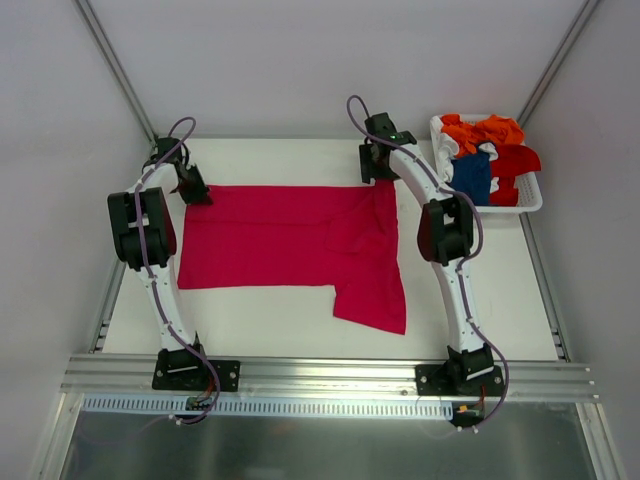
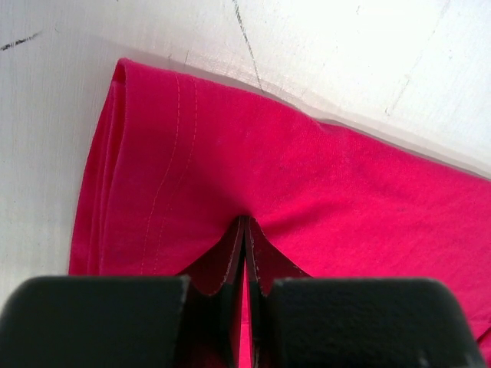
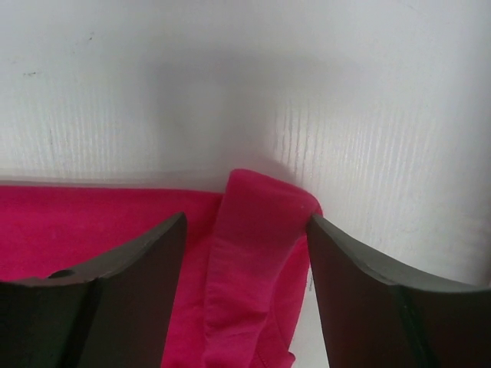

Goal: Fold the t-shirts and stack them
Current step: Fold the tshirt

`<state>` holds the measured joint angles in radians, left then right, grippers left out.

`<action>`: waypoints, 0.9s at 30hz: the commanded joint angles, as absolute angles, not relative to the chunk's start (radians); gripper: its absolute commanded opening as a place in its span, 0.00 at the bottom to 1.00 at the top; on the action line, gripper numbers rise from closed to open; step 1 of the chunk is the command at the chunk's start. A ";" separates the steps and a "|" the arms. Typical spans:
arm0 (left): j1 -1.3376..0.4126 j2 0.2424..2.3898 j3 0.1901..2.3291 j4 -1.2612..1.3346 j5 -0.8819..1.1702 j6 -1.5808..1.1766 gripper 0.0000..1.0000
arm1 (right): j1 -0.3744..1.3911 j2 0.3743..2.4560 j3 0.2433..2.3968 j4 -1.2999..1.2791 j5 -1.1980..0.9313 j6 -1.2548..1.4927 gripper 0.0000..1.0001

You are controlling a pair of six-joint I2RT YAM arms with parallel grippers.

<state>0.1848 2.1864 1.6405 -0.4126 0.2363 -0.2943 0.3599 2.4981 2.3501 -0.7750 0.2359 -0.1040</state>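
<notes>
The crimson-pink t-shirt (image 1: 290, 245) lies spread flat on the white table, one part hanging lower at the front right. My left gripper (image 1: 193, 190) is at its far left corner. In the left wrist view this gripper (image 2: 245, 224) is shut, pinching a ridge of the shirt's cloth (image 2: 307, 176). My right gripper (image 1: 376, 175) is at the far right corner. In the right wrist view it (image 3: 247, 218) is open, its jaws on either side of a folded strip of the shirt (image 3: 253, 253), not closed on it.
A white slatted basket (image 1: 535, 203) stands at the far right. It holds the orange shirt (image 1: 485, 130), the red shirt (image 1: 515, 160) and the dark blue shirt (image 1: 470, 178). Grey walls bound the table on three sides; a metal rail runs along its near edge.
</notes>
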 commanded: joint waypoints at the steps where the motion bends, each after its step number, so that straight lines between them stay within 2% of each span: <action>1: 0.192 2.232 1.638 -0.472 0.219 -0.290 0.00 | 0.377 2.477 2.385 -0.796 0.258 -0.101 0.66; 5: 0.190 2.227 1.637 -0.472 0.218 -0.284 0.00 | 0.379 2.503 2.385 -0.811 0.310 -0.127 0.56; 6: 0.192 2.226 1.637 -0.472 0.216 -0.284 0.00 | 0.380 2.511 2.385 -0.815 0.327 -0.133 0.49; 10: 0.190 2.229 1.638 -0.472 0.219 -0.281 0.00 | 0.380 2.526 2.395 -0.815 0.327 -0.152 0.46; 11: 0.192 2.229 1.640 -0.471 0.221 -0.281 0.00 | 0.377 2.531 2.396 -0.813 0.321 -0.155 0.47; 13: 0.192 2.229 1.640 -0.472 0.221 -0.279 0.00 | 0.380 2.542 2.401 -0.815 0.307 -0.158 0.62; 14: 0.192 2.229 1.640 -0.472 0.224 -0.279 0.00 | 0.385 2.543 2.401 -0.816 0.311 -0.161 0.74; 15: 0.190 2.229 1.640 -0.472 0.225 -0.279 0.00 | 0.388 2.545 2.401 -0.818 0.316 -0.163 0.78; 19: 0.192 2.229 1.640 -0.472 0.229 -0.278 0.00 | 0.399 2.545 2.401 -0.815 0.344 -0.169 0.78; 22: 0.192 2.227 1.638 -0.472 0.226 -0.276 0.00 | 0.399 2.549 2.404 -0.808 0.390 -0.172 0.66; 23: 0.193 2.224 1.638 -0.472 0.225 -0.275 0.00 | 0.396 2.545 2.404 -0.808 0.400 -0.173 0.57; 27: 0.196 2.220 1.634 -0.472 0.218 -0.270 0.00 | 0.385 2.522 2.401 -0.808 0.449 -0.167 0.48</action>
